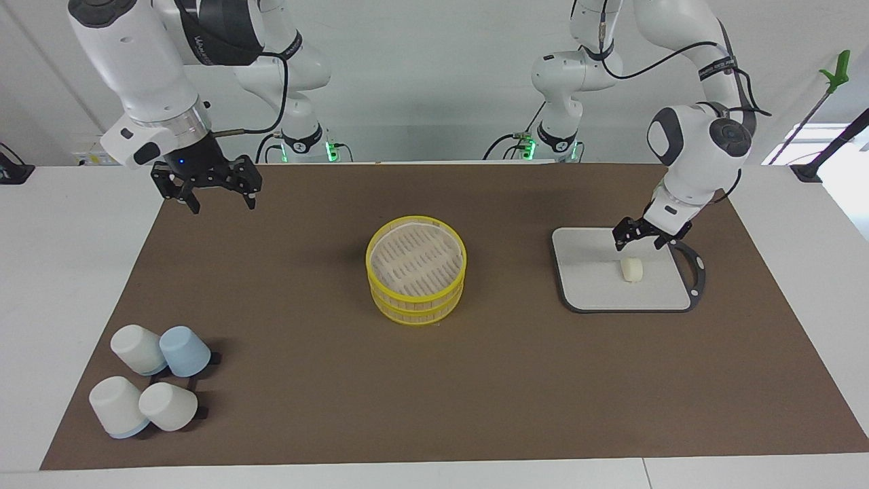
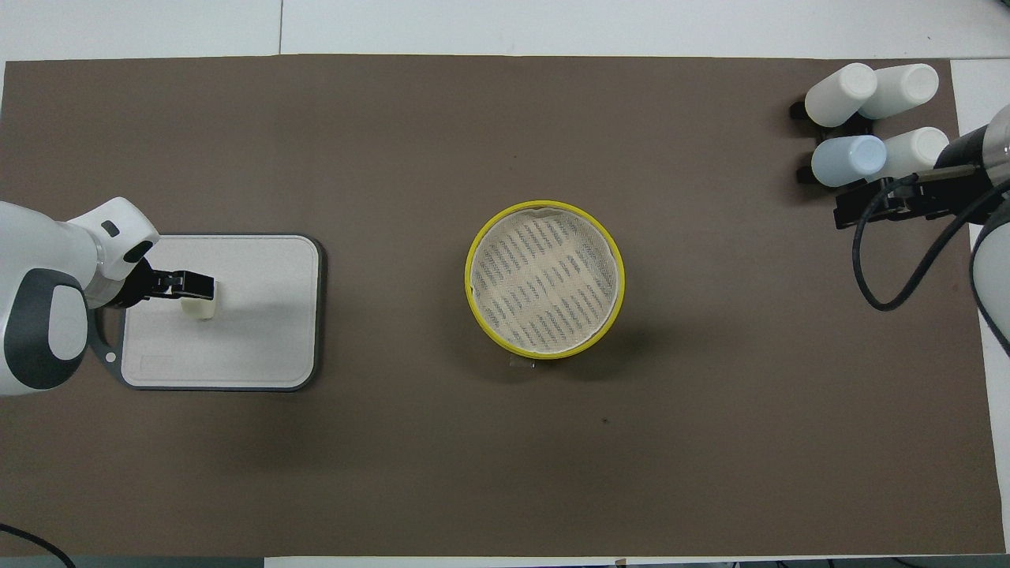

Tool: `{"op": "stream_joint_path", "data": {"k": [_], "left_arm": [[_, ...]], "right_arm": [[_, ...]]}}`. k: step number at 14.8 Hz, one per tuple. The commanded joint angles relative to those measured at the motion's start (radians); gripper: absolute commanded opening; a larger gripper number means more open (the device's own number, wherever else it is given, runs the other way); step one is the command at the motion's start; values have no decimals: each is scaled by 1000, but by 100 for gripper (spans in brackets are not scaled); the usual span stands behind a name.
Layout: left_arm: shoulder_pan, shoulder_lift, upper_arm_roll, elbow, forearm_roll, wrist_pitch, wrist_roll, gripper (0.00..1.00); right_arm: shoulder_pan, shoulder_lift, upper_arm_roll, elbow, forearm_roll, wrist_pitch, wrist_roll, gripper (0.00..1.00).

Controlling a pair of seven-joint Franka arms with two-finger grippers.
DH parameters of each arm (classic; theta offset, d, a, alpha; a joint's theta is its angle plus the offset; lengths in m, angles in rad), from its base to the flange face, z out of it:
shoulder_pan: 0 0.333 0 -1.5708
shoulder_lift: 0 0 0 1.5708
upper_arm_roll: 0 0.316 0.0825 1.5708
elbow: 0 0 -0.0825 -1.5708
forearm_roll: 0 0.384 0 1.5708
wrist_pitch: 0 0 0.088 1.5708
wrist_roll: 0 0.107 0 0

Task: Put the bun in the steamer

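The bun (image 1: 632, 269) is a small cream-white lump lying on the grey rounded-square board (image 1: 590, 278) toward the left arm's end of the table. It also shows in the overhead view (image 2: 199, 308). My left gripper (image 1: 640, 243) hangs open just above the bun without touching it, and shows over the bun's edge in the overhead view (image 2: 207, 285). The yellow-rimmed steamer (image 1: 415, 297), two tiers stacked, stands empty mid-table, as the overhead view (image 2: 548, 354) also shows. My right gripper (image 1: 220, 198) waits open, high over the mat's edge at the right arm's end.
Several pale upturned cups (image 1: 153, 380) lie clustered on the mat at the right arm's end, farther from the robots than the steamer; they also show in the overhead view (image 2: 868, 110). The board (image 2: 260, 339) has a handle loop at its outer side. A brown mat covers the table.
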Motion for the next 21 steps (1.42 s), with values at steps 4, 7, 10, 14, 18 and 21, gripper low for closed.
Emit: {"op": "stream_joint_path", "data": {"k": [4,7,10,14,18,21], "left_arm": [[2,29,-4,-76,16,136,-10,100],[2,45,-4,-76,16,145,-9,100],[-1,53,-4,-74,15,159,-13,100],[9,54,-6,-74,15,156,-18,85],[9,53,-4,-76,15,141,-18,46],[4,53,-6,-65,13,116,-29,27]], "right_arm": [[-4,-21,20,-63,13,63,32,100],[144,37,21,-48,11,102,262,100],[273,163,20,75,9,106,414,100],[436,292,20,214,12,63,661,99],[539,343,20,216,32,149,812,98],[618,416,14,275,29,149,889,95]]}}
